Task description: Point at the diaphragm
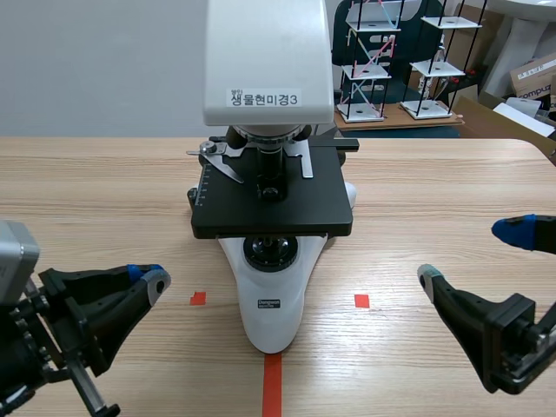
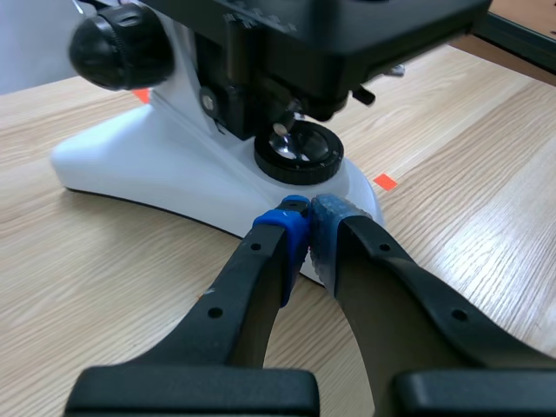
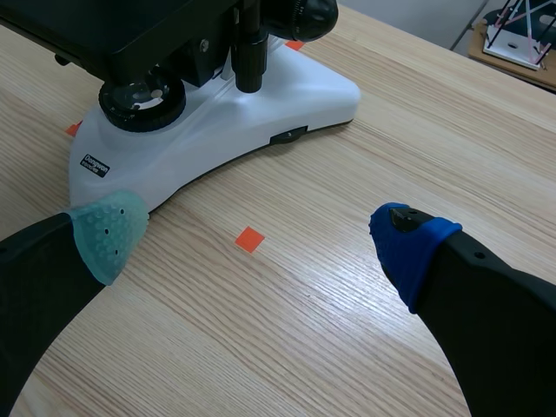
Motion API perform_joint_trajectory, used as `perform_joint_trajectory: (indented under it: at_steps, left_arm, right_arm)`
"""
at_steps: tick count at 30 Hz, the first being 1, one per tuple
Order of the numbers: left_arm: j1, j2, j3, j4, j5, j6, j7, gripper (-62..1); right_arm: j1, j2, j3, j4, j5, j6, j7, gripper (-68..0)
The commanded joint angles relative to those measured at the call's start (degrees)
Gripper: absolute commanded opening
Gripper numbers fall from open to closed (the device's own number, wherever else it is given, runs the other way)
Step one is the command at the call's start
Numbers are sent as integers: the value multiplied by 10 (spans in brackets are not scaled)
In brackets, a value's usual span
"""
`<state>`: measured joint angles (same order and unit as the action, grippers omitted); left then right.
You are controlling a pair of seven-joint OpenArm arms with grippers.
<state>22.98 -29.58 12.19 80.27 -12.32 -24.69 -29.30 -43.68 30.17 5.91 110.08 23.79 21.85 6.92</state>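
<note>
The left gripper (image 2: 308,228) is resting pinched together, gripping nothing, just before the microscope (image 2: 174,165), the right gripper (image 3: 261,234) is gaping wide and empty beside its base, and the diaphragm (image 2: 291,104) is hanging under the black stage (image 1: 272,187).

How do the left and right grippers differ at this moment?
The left gripper is shut, its pads meeting; the right gripper is open, its pads wide apart. The left gripper aims at the microscope base from close by; the right gripper stands off to the side, with only table and a tape mark between its fingers. Both sit low over the table and hold nothing.
</note>
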Motion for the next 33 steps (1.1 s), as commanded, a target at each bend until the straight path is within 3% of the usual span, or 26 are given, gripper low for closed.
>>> perform_joint_trajectory:
  at_steps: [1,7,14,18,20,27,33]
  left_arm:
    - [-14,12,13,-6,20,-2,-35,-573]
    - [-81,46,78,-117,88,0,-132,-573]
    - [-150,94,120,-235,92,4,-202,-572]
    - [-180,122,130,-288,130,42,-254,-572]
    - [-192,134,130,-310,139,47,-275,-572]
    - [-215,159,130,-359,141,47,-337,-572]
    - [-223,177,130,-377,166,57,-367,-572]
  right_arm:
    - [5,4,5,5,5,0,7,-113]
    - [5,4,4,5,5,0,7,-113]
    - [5,4,4,5,5,0,7,-113]
    - [5,4,4,5,5,0,6,-113]
    - [5,4,4,5,5,0,4,-113]
    - [5,4,4,5,5,0,4,-113]
    - [5,4,4,5,5,0,4,-113]
